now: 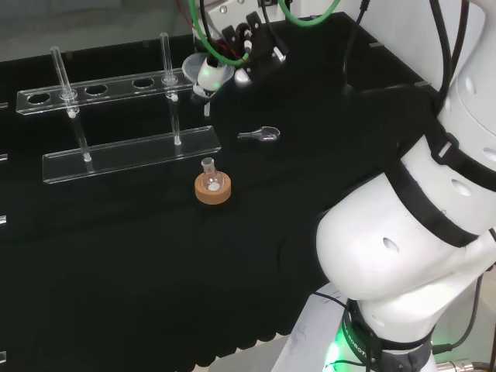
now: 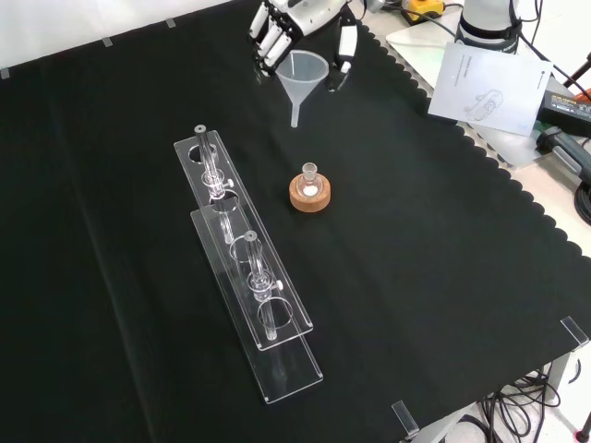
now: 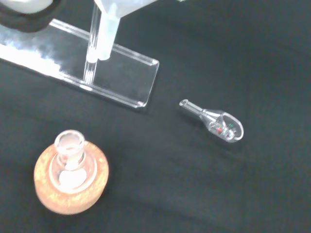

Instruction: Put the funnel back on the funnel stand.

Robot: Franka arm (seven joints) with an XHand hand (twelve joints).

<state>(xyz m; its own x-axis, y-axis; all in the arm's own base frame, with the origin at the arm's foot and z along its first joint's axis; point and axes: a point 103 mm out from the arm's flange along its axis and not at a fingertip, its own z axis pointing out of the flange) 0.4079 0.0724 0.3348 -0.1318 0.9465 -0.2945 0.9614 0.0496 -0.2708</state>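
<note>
In the head view, the robot hand (image 1: 236, 43) hung above the far part of the table (image 1: 116, 271), its fingers curled round the rim of the clear funnel (image 1: 203, 74). The funnel stood upright in that grip, spout down, clear of the cloth and just beside the right end of the funnel stand (image 1: 116, 116), close to the stand's right-hand post. The stand's upper bar with its round holes ran along the far side toward the table's left edge, with its flat base plate nearer the camera. A small flask (image 1: 209, 177) sat in a cork ring (image 1: 213, 191) nearer the middle of the table, just off the base plate's right end. A small glass scoop (image 1: 260, 136) lay on the cloth to the right of the stand, below the robot hand and apart from it.

In the front view, the robot hand (image 2: 300, 23) came in at the table's far edge, fingers on either side of the funnel (image 2: 304, 78), pinching its wide rim. The funnel's spout pointed down at the cloth, well short of the stand (image 2: 245, 268), which stretched from mid-table toward the near edge. The flask on its cork ring (image 2: 310, 192) stood between funnel and stand, slightly to the right.

In the wrist view, the funnel's spout (image 3: 108, 34) hung close to the camera, in front of one post of the stand (image 3: 92, 43) and over the base plate's end. The flask in the cork ring (image 3: 71, 177) and the scoop (image 3: 216, 124) rested on the cloth, well apart from each other.
</note>
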